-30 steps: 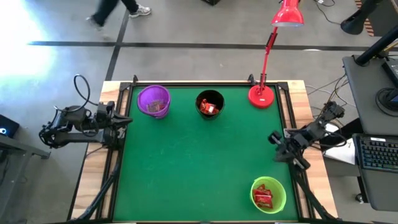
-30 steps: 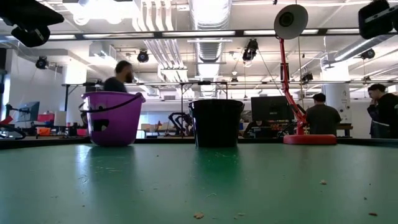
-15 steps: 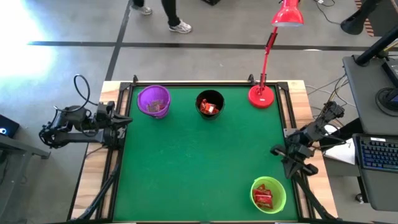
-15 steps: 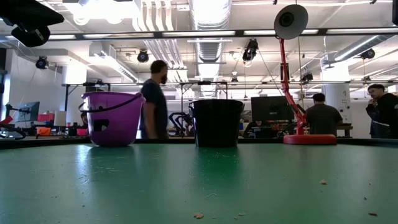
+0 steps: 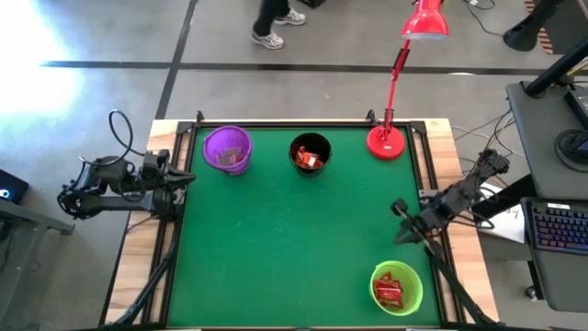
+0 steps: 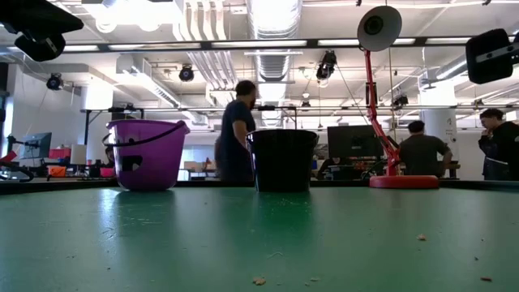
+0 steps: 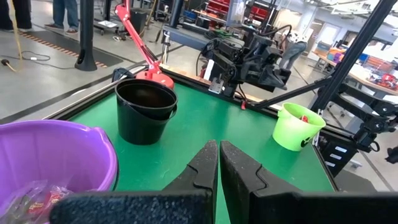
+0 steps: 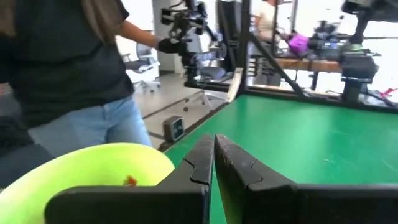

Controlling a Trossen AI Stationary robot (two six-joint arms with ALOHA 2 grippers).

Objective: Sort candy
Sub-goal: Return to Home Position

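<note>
Candy (image 5: 389, 292) lies in three cups on the green table (image 5: 276, 248): the green cup (image 5: 420, 292) at the front right corner, the black cup (image 5: 293, 147) and the purple cup (image 5: 209, 140) along the far edge. The left end effector (image 7: 218, 146) sits at the left edge beside the purple cup, fingers narrow, pressed together. The right end effector (image 8: 213, 140) hangs over the right edge near the green cup, equally narrow

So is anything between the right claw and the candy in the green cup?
Nothing visible. The right gripper, shut, hangs over the right side of the mat near the green cup. The candy lies uncovered inside, only bare mat between. The left gripper waits at the left edge.
</note>
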